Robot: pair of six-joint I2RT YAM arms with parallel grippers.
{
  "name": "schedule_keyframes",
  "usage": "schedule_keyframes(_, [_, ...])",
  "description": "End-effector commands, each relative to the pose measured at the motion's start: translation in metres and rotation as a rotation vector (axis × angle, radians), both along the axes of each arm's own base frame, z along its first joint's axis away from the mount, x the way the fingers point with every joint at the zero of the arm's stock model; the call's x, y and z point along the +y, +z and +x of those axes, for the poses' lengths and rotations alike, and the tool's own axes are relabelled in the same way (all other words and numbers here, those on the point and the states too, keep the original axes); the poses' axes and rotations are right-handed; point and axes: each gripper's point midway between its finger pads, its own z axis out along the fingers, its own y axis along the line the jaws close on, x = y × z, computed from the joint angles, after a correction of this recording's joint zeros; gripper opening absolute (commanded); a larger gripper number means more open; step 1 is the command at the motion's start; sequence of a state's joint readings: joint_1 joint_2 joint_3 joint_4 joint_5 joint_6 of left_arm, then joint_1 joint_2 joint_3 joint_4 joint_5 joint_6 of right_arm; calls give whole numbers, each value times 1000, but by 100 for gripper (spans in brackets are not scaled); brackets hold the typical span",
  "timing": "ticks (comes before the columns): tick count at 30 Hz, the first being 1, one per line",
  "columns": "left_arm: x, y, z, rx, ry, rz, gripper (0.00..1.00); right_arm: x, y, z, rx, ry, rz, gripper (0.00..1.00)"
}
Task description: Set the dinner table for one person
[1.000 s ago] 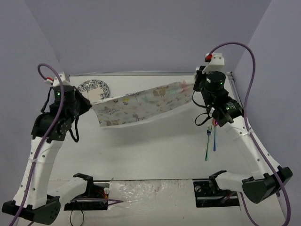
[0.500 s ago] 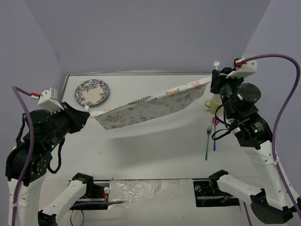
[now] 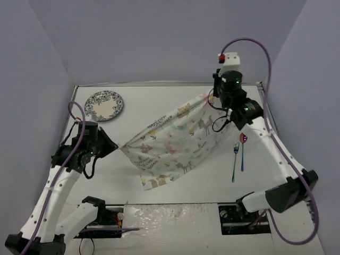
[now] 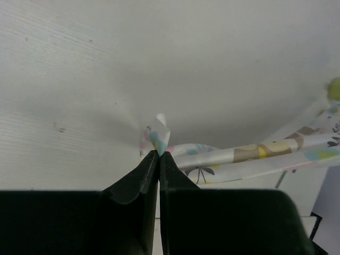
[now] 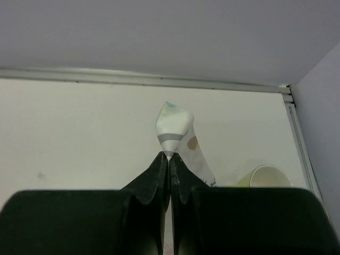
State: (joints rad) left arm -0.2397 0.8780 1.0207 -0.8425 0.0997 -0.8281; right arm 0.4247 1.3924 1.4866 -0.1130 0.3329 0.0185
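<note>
We judge the counter (image 3: 159,103), which fills the middle of the top view, to be rigid, flat and matte white: a surface to lay things on, not to grasp. The light, limp printed cloth placemat (image 3: 175,143) sags diagonally over its centre. The left gripper (image 4: 159,153) pinches one corner at centre left and the right gripper (image 5: 169,155) pinches the neighbouring corner at upper right, which we think are sensible holds.

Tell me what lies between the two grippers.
The animal-print placemat, stretched from the left gripper to the right gripper, each shut on a corner; the top view shows it.
</note>
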Motion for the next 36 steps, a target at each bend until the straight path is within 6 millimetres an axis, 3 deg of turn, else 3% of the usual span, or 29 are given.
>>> schedule_keyframes(1, [21, -37, 50, 36, 169, 89, 0, 9, -69, 75, 60, -30, -91, 0])
schedule_keyframes(3, [22, -61, 63, 94, 188, 113, 0, 19, -92, 97, 67, -14, -103, 0])
schedule_keyframes(6, [26, -81, 79, 138, 211, 130, 0, 35, -122, 126, 91, 38, -148, 0])
schedule_keyframes(10, [35, -102, 104, 177, 251, 174, 0, 53, -187, 161, 157, 94, -212, 0])
schedule_keyframes(12, [37, -113, 111, 212, 256, 179, 0, 61, -188, 173, 131, 113, -212, 0])
schedule_keyframes(14, [42, -113, 120, 209, 278, 178, 0, 66, -204, 182, 137, 133, -221, 0])
schedule_keyframes(15, [41, -112, 122, 206, 280, 177, 0, 69, -197, 186, 116, 140, -212, 0])
schedule_keyframes(18, [50, -111, 133, 197, 307, 185, 0, 82, -202, 199, 78, 182, -194, 0])
schedule_keyframes(21, [53, -92, 149, 148, 295, 191, 1, 92, -205, 210, 58, 203, -177, 0])
schedule_keyframes(25, [52, -68, 166, 86, 241, 218, 20, 96, -203, 220, 43, 203, -171, 8])
schedule_keyframes(27, [49, -54, 173, 55, 199, 227, 35, 96, -191, 226, 25, 191, -165, 25])
schedule_keyframes(30, [48, -31, 178, -7, 153, 240, 59, 93, -173, 222, 22, 177, -153, 59])
schedule_keyframes(33, [47, -6, 173, -71, 108, 256, 79, 86, -135, 206, 6, 154, -115, 71])
schedule_keyframes(36, [48, 8, 157, -90, 69, 281, 82, 87, -129, 169, 63, 195, -77, 75])
